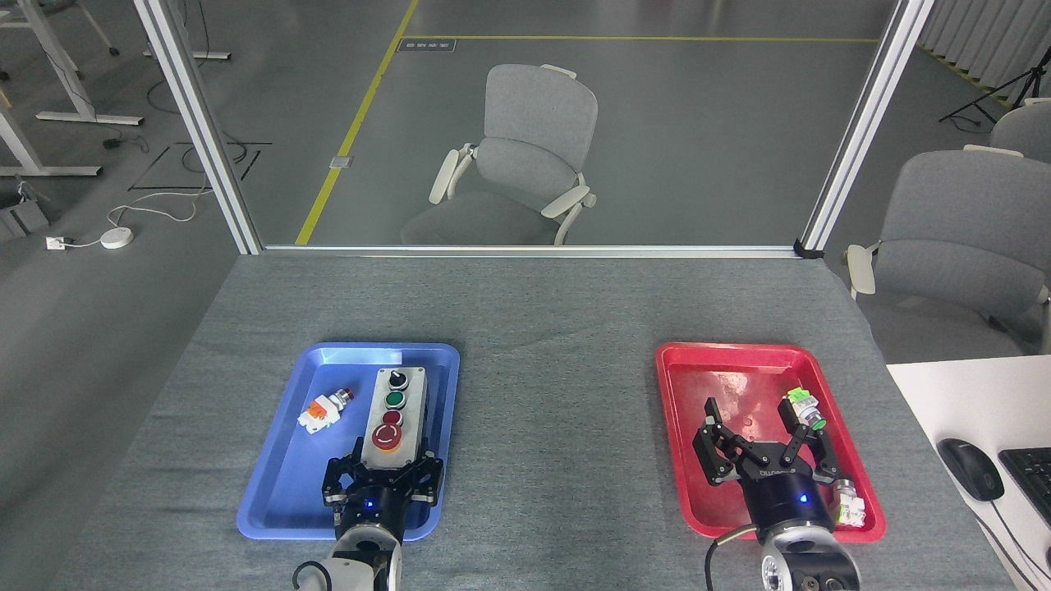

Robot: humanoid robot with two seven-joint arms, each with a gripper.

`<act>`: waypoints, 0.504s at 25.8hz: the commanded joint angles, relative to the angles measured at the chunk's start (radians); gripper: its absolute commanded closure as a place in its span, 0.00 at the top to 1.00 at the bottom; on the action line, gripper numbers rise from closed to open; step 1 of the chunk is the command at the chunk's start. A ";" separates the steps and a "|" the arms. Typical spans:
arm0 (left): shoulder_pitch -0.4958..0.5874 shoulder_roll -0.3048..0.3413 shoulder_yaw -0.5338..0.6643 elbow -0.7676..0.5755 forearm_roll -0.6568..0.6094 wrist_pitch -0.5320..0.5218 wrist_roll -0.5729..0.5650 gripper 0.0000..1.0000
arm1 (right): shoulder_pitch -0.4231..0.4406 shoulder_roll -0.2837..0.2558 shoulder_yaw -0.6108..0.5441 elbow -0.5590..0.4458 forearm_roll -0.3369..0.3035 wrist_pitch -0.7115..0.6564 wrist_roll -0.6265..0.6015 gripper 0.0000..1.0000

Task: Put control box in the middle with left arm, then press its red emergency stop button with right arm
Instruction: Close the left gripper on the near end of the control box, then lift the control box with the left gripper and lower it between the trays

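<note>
The control box (397,417) lay lengthwise in the right half of the blue tray (279,484), its long right side running close beside the tray's right rim and its far end short of the far rim. Its row of controls ran away from the robot, with the black knob farthest and the red emergency stop button (387,436) nearest. The left end effector (383,474) sat at the near end of the box, fingers closed in against its two long sides, gripping it just below the big red button. The box's underside could not be seen, so whether it rested on the tray floor or had cleared it could not be told. A small orange-white switch (323,410) lay loose in the tray's left half, apart from the box.

Between the blue tray and the red tray (686,460) stretched the middle (554,427), a wide strip of bare grey cloth on the surface. More bare cloth reached from both trays to the surface's far edge.

The right end effector (761,433) hung over the red tray with its fingers spread and nothing between them. A green-capped part (803,408) lay just beside its right finger, and a white part (849,502) sat near the tray's right rim.
</note>
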 commanded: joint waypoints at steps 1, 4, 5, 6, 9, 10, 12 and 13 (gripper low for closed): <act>-0.025 0.000 -0.001 0.045 0.005 -0.018 -0.001 0.82 | 0.010 0.002 0.012 -0.017 0.001 0.006 -0.001 0.98; -0.028 0.001 -0.001 0.066 0.006 -0.070 -0.003 0.61 | 0.009 0.002 0.018 -0.017 0.001 0.010 -0.001 0.98; -0.028 0.004 -0.001 0.066 0.006 -0.080 -0.003 0.51 | 0.007 0.003 0.018 -0.017 0.001 0.015 -0.001 0.97; -0.028 0.007 -0.001 0.066 0.005 -0.085 -0.003 0.41 | 0.007 0.002 0.019 -0.018 0.001 0.015 -0.001 0.97; -0.028 0.015 0.000 0.057 0.006 -0.096 -0.003 0.00 | 0.009 0.005 0.018 -0.017 0.001 0.012 -0.001 0.98; -0.030 0.016 0.000 0.054 0.006 -0.100 -0.003 0.00 | 0.009 0.005 0.018 -0.017 0.004 0.009 -0.001 0.98; -0.039 0.018 0.005 0.042 0.006 -0.100 -0.003 0.00 | 0.010 0.005 0.018 -0.017 0.006 0.009 -0.001 0.98; -0.045 0.018 0.006 0.031 0.008 -0.100 -0.003 0.00 | 0.010 0.005 0.018 -0.017 0.006 0.010 -0.001 0.98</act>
